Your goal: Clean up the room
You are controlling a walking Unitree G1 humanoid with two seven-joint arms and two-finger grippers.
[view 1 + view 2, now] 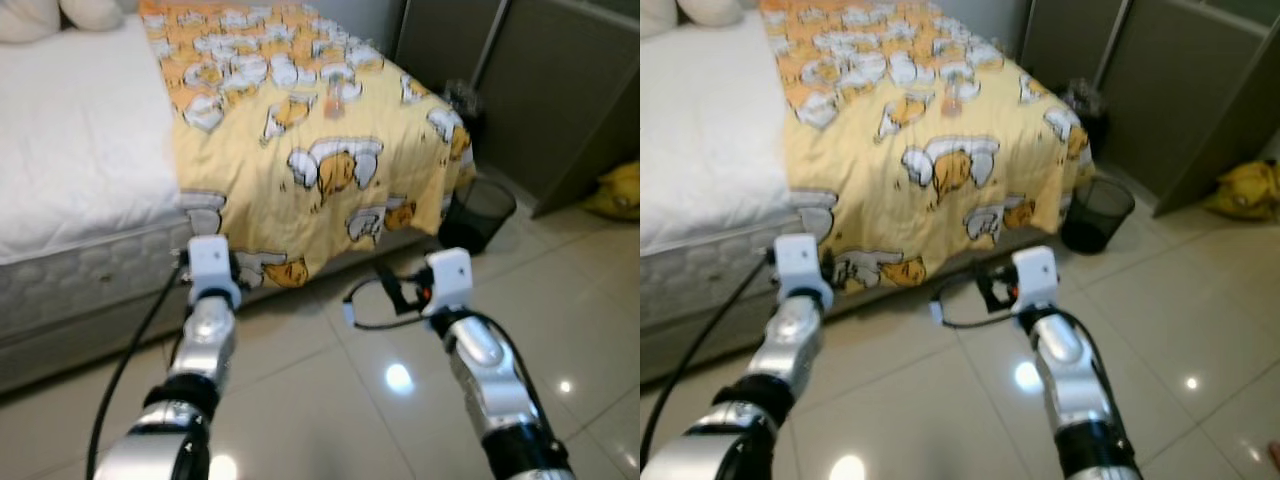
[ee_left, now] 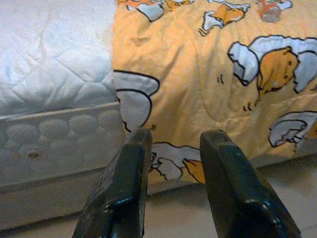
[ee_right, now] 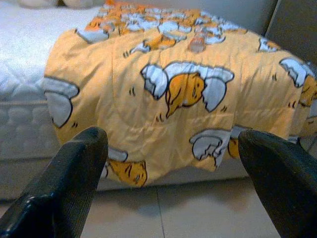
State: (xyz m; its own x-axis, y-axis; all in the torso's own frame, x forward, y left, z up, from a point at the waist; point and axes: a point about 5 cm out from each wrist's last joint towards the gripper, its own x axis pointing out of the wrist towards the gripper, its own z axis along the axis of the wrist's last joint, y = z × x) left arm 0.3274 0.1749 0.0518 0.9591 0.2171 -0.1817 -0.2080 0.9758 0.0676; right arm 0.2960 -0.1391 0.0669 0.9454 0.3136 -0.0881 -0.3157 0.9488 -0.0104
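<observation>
A bed fills the left and middle, its white mattress [image 1: 80, 130] half covered by a yellow cartoon-print blanket [image 1: 310, 150] that hangs over the foot end but stops short of the floor. A small clear bottle-like object [image 1: 340, 85] lies on the blanket, also visible at bottle [image 3: 197, 42]. Both arms are raised toward the bed's foot. My left gripper [image 2: 176, 136] is open by a narrow gap, holding nothing, and faces the mattress edge. My right gripper [image 3: 173, 136] is wide open and empty, facing the hanging blanket.
A black mesh waste bin [image 1: 478, 212] stands on the tiled floor by the bed's right corner. Dark wardrobe doors [image 1: 540, 80] line the right wall, with a yellow soft object [image 1: 620, 190] beside them. Pillows [image 1: 60, 15] lie at the bed's head.
</observation>
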